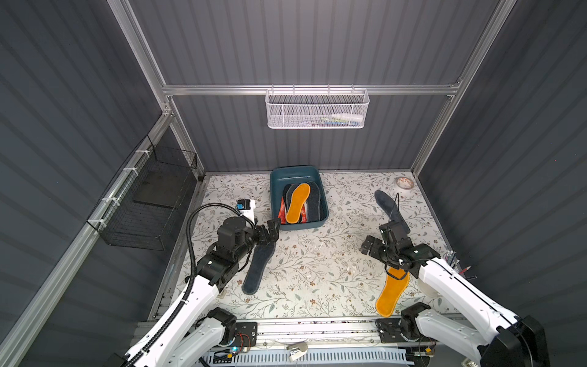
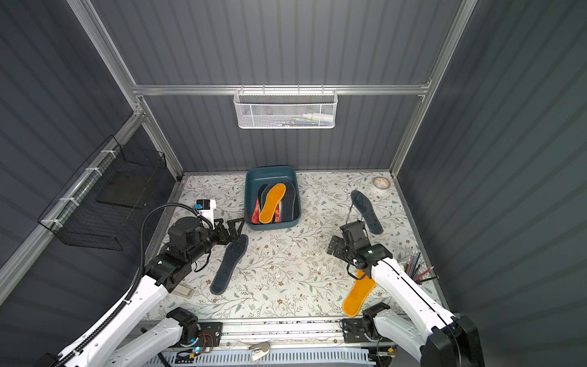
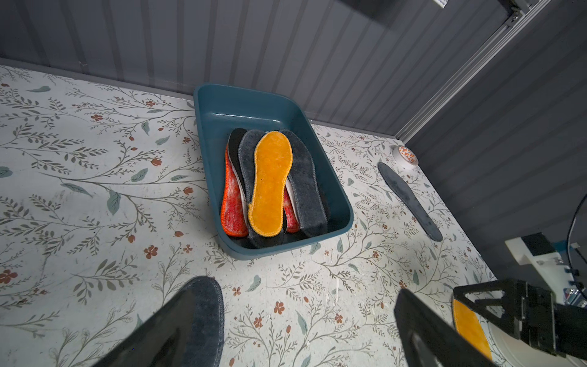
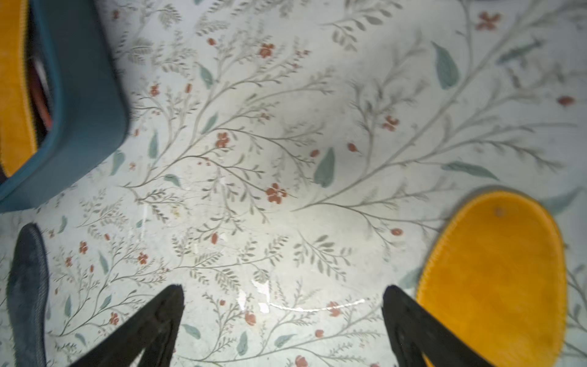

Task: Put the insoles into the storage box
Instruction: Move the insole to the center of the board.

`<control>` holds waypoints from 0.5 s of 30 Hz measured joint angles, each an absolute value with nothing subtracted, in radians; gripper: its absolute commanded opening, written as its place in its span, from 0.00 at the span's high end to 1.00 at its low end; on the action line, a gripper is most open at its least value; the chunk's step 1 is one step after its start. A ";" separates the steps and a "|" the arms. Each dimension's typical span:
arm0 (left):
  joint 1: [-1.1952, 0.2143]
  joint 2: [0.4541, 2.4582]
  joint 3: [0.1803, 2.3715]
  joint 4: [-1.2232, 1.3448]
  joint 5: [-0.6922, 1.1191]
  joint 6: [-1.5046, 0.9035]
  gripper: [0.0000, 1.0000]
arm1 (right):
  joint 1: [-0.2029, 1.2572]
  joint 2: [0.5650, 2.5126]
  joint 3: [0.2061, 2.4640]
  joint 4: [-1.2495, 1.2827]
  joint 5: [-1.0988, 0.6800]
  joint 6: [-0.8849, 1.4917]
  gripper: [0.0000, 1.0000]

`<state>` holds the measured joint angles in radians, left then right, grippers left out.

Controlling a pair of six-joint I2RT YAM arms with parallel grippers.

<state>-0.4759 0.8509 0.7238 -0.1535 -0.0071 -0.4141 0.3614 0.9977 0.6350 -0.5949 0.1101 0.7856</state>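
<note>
Both my left jaws and my right jaws stand wide apart and hold nothing.

With twelve o'clock at the back wall, the storage box (image 1: 293,175) sits on the worktop (image 1: 317,270) at twelve. In it I count one orange-yellow insole (image 3: 270,184) on top, two mottled red-orange insoles (image 3: 233,206), two fuzzy dark grey insoles (image 3: 306,187) and one black insole (image 3: 236,139). White edges peep out between them, and I cannot tell how many of those there are.

Three insoles lie loose on the worktop:
- a dark grey insole (image 1: 259,270) at eight o'clock, its toe end under my left jaws, which hang just beside the box's near left corner
- a second dark insole (image 1: 389,208) at two o'clock, well apart from the box
- a loose orange-yellow insole (image 1: 392,295) at five o'clock, partly under my right arm

My right jaws hang over bare worktop at about three o'clock, between the two loose insoles on that side.

One tape roll (image 1: 404,183) sits in the corner at one o'clock. There are two baskets: one white mesh basket (image 1: 317,111) on the back rail and one black wire basket (image 1: 152,203) on the wall at nine
</note>
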 measured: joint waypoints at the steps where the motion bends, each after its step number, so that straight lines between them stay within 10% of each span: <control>1: -0.476 0.851 0.723 -0.152 -0.005 -0.414 0.00 | 0.351 0.995 0.622 -0.606 0.116 0.804 0.01; 15: -0.476 0.849 0.720 -0.151 0.004 -0.423 0.00 | 0.238 0.896 0.408 -0.596 0.102 0.990 0.01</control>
